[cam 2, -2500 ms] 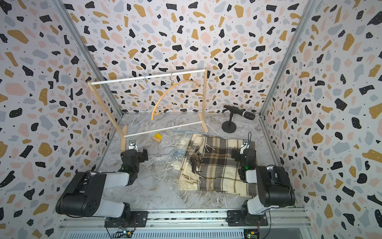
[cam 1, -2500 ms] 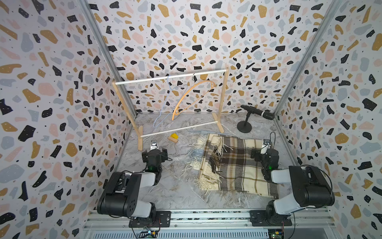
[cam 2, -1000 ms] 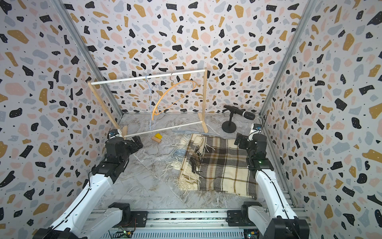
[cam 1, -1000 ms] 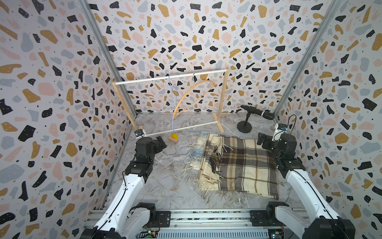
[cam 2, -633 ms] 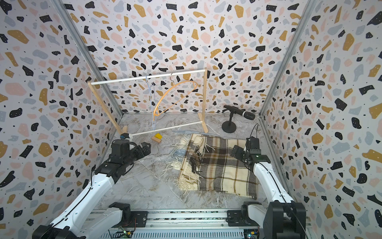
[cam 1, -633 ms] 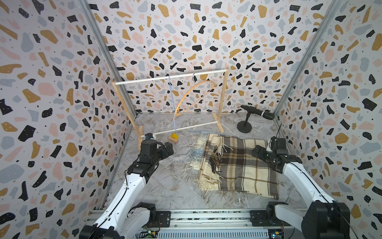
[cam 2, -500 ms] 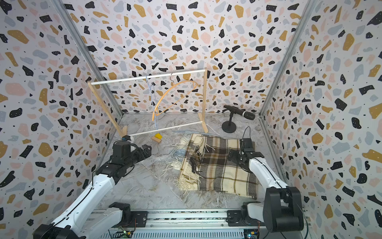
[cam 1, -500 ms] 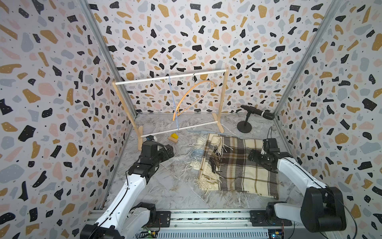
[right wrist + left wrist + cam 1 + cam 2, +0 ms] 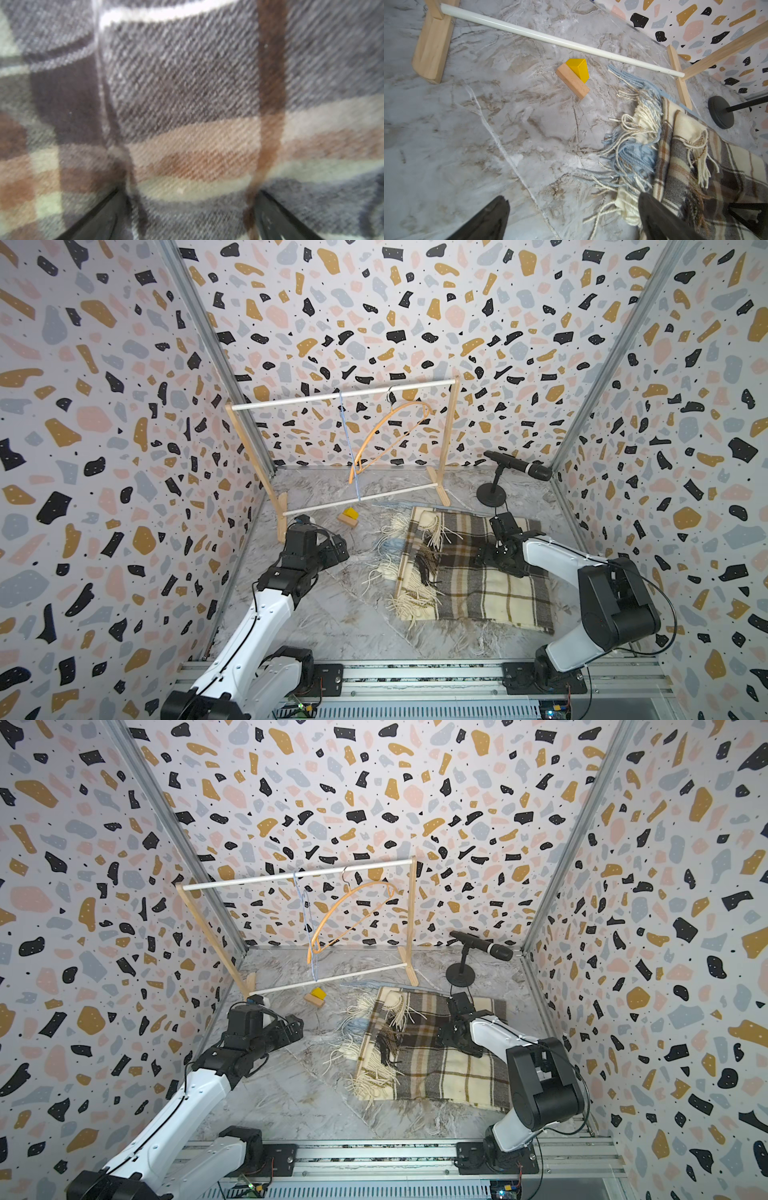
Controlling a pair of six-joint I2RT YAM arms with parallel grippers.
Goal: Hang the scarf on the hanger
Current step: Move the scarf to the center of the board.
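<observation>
**Item: scarf** [image 9: 457, 597]. Plaid, folded in layers, flat on the table [image 9: 332, 626], lower right of centre in both top views. Its fringe points to frame left. It is not on the hanger.

**Item: hanger** [image 9: 395, 410]. Orange, hooked on the rack [image 9: 291, 401] top rail at upper centre. It hangs tilted, with one end low.

**Item: right gripper** [image 9: 482, 558]. Jaws apart, tips down on the middle of the scarf with cloth between them; nothing is clamped yet.

**Item: left gripper** [image 9: 338, 545]. Jaws apart and empty, over bare table left of the fringe.

**Risks**
- A pinch at mid-cloth may take only the top layer. The fold would then open and the scarf would trail when lifted.
- A pinch through all the layers may slip, because the bundle looks thick.
- The blue fringe [image 9: 633, 153] lies under the plaid edge. It may be a second cloth and could drag along.
- Loose fringe may catch on the rack foot or the lower rail.
- The hanger hangs free on its hook, so a push from the scarf could swing it or knock it off the rail.
- The thin blue strand [image 9: 349, 448] hangs from the rail beside the hanger and could tangle. I cannot tell what it is.
- The mic [image 9: 519, 466] stands close behind the right arm, and a wide lift could strike it.
- The blocks [image 9: 574, 75] lie near the left arm's path to the rack.

**Containers**: none in view. Only the rack holds anything: the hanger and the blue strand.
</observation>
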